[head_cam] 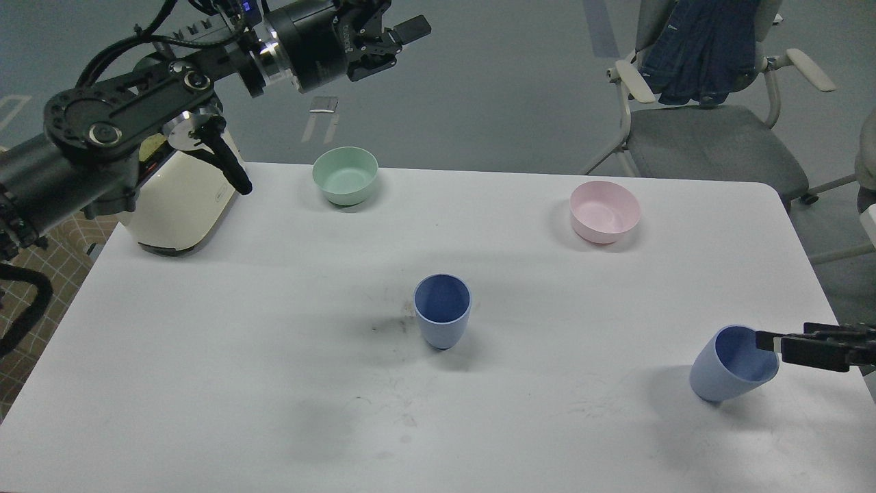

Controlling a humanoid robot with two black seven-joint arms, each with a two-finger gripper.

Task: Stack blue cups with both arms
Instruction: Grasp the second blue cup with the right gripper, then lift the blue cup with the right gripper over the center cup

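Note:
One blue cup [442,311] stands upright near the middle of the white table [239,329]. The second blue cup [725,370] sits near the right edge, its mouth leaning to the right. My right gripper [768,340] comes in from the right edge, and its tip is at that cup's rim, over the mouth. It is seen thin and side-on, so its fingers cannot be told apart. My left gripper [400,19] is high above the table's far left, beyond the mint-green bowl, open and empty.
A mint-green bowl [345,175] and a pink bowl [605,211] stand along the far side. A cream toaster [179,205] sits at the far left corner under my left arm. An office chair [705,130] stands behind the table.

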